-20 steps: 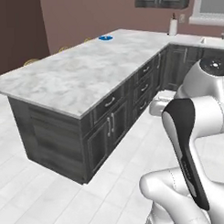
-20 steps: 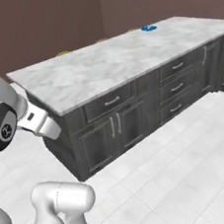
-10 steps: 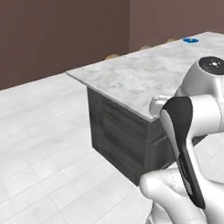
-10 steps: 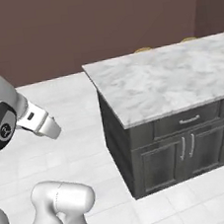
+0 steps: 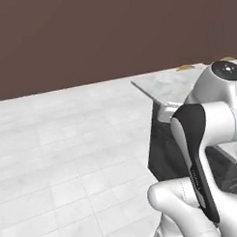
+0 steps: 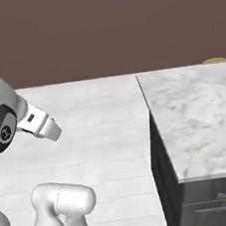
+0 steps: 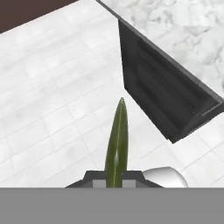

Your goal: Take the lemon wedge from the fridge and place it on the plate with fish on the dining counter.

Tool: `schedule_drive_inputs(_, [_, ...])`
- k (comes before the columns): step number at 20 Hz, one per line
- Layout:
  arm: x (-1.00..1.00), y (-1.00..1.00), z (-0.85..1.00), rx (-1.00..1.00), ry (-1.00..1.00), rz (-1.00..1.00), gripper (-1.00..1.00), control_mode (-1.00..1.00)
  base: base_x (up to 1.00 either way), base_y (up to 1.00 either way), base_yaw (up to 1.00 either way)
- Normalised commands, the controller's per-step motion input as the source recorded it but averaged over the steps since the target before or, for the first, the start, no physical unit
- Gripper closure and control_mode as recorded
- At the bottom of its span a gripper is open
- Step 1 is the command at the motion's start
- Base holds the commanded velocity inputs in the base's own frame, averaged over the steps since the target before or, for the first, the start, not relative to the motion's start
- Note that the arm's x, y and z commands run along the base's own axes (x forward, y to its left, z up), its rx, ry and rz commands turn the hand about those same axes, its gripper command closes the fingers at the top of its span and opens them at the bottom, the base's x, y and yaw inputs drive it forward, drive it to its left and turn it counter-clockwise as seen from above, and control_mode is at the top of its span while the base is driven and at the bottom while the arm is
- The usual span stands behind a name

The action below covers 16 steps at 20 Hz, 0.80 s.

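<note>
Olive lemon wedge [image 7: 117, 141] apparently pinched in pincer [image 7: 114, 174] over floor [image 7: 52, 87].

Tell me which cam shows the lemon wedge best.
Hand view: the lemon wedge stands edge-on, dark olive, rising from between the jaws over the floor tiles. Both base views give nothing usable on it; they look at the arm and the dining counter.
</note>
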Motion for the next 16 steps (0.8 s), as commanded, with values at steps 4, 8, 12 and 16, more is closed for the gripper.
schedule_drive_inputs(4, [0.00,0.00,0.00,0.00,0.00,0.00,1.00,1.00,1.00,0.00,0.26])
schedule_drive_inputs(8, [0.00,0.00,0.00,0.00,0.00,0.00,1.00,1.00,1.00,-0.12,0.11])
schedule_drive_inputs(12, [0.00,0.00,0.00,0.00,0.00,0.00,1.00,1.00,1.00,-0.42,0.00])
schedule_drive_inputs(16, [0.00,0.00,0.00,0.00,0.00,0.00,1.00,1.00,1.00,-0.31,0.00])
